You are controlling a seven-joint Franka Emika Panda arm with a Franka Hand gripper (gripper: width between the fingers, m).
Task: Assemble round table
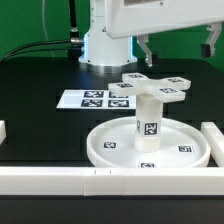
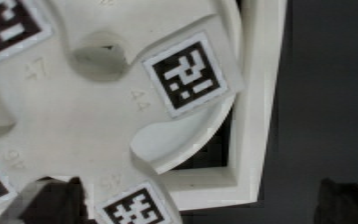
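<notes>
The big round disc [image 1: 120, 146] lies flat on the black table [image 1: 30, 85], pressed up against the white border blocks [image 1: 70, 180] at the near edge. The short cylinder [image 1: 148, 118] stands upright in its middle, and the cross-shaped piece [image 1: 152, 86] sits on top of that. Behind them, the marker board [image 1: 85, 99] lies flat. The claw [image 1: 178, 44] hangs above and behind the stack, its fingers apart and holding nothing. Up close, the wrist view shows tagged white plastic [image 2: 114, 110] just beneath the dark fingertips [image 2: 48, 203].

We see the arm [image 1: 110, 30] raised, its gripper [image 1: 178, 45] hanging with fingers [image 1: 146, 46] spread apart, holding nothing.
</notes>
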